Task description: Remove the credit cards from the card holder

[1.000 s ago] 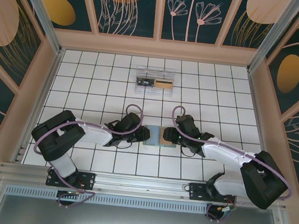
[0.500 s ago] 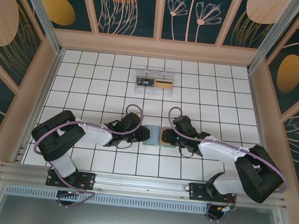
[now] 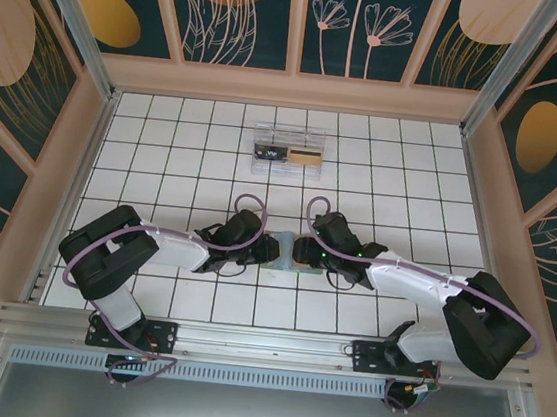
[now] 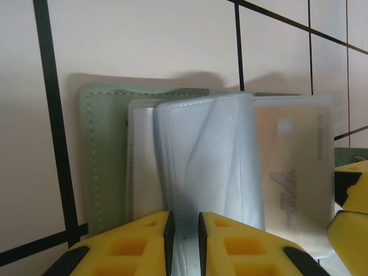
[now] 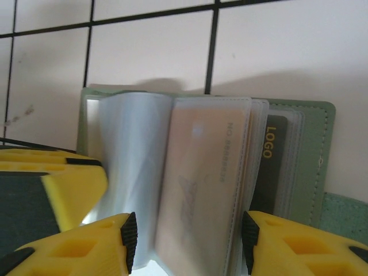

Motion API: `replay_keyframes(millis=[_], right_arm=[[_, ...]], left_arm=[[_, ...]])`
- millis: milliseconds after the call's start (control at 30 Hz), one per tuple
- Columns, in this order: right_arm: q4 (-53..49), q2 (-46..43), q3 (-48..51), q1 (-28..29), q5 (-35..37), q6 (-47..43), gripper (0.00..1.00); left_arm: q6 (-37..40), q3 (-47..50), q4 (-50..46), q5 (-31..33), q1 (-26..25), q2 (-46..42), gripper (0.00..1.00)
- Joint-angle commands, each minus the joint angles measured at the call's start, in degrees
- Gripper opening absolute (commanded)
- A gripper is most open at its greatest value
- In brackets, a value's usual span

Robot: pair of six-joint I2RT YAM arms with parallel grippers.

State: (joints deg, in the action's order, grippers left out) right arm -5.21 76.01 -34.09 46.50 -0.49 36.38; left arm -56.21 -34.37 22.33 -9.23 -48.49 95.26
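Observation:
The card holder point(image 3: 284, 252) lies open on the white tiles between my two grippers, its grey-green cover point(image 4: 103, 155) underneath and its clear sleeves fanned up. My left gripper point(image 4: 184, 221) is part open over the clear sleeves point(image 4: 207, 149). A tan credit card point(image 5: 201, 172) sits in the top sleeve, and a black card point(image 5: 269, 167) with gold lettering shows behind it. My right gripper point(image 5: 188, 233) is open, its pads standing either side of the tan card's sleeve. In the top view the left gripper point(image 3: 266, 250) and right gripper point(image 3: 301, 251) meet over the holder.
A clear plastic box point(image 3: 287, 152) stands further back on the tiles, with a black and a tan card inside. The wooden frame of the enclosure borders the floor on three sides. One yellow finger point(image 4: 351, 195) of the right gripper shows at the edge of the left wrist view.
My right gripper has moved left along the floor and now covers the holder's right half. The left gripper has kept its place.

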Motion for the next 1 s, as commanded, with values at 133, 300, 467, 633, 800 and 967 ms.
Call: replay_keyframes(millis=[133, 300, 467, 633, 800, 967], right_arm=[[-2.1, -0.6, -3.6, 1.7, 1.1, 0.4, 0.54], [-4.9, 0.5, -4.1, 1.8, 5.3, 0.5, 0.54], [-5.4, 0.9, -3.7, 1.8, 7.2, 1.1, 0.54], [-4.3, 2.3, -4.0, 1.7, 6.4, 0.6, 0.54], [-3.4, 4.3, -3.9, 1.8, 5.9, 0.8, 0.55], [-3.3, 4.7, -3.7, 1.7, 6.0, 0.8, 0.55]], left_arm=[[-0.5, 1.0, 0.8, -1.1, -0.3, 0.5, 0.22], [0.0, 0.9, -1.0, 0.1, -0.3, -0.8, 0.22], [2.8, 0.3, -8.6, 5.4, -0.3, -6.7, 0.22], [4.8, 0.7, -12.1, 8.9, 0.2, -8.8, 0.23], [4.0, 0.6, -9.6, 5.8, 0.2, -4.3, 0.23], [3.7, 0.4, -9.6, 5.0, 0.2, -2.4, 0.23]])
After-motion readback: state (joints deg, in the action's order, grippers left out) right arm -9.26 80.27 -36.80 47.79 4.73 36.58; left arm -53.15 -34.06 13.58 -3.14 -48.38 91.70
